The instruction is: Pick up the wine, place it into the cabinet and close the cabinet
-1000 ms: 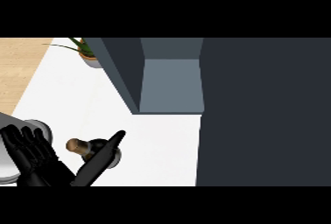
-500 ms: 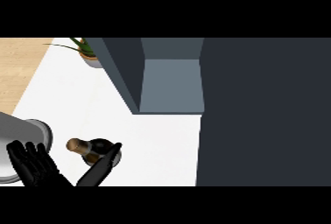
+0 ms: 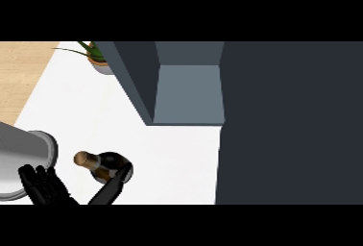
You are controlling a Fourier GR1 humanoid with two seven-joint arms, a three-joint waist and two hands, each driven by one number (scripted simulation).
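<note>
one robot hand (image 3: 53,188) open beside wine (image 3: 108,166) on white counter (image 3: 106,125); cabinet (image 3: 186,93) open.

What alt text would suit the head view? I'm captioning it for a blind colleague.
A black hand reaches around a dark wine bottle with a tan cork on a white counter, its thumb in front of the bottle. Beyond stands an open grey cabinet, a potted plant at the far edge.

glossy dark glass wine (image 3: 111,166), matt white counter (image 3: 106,115), brushed metal pot (image 3: 25,158)
</note>
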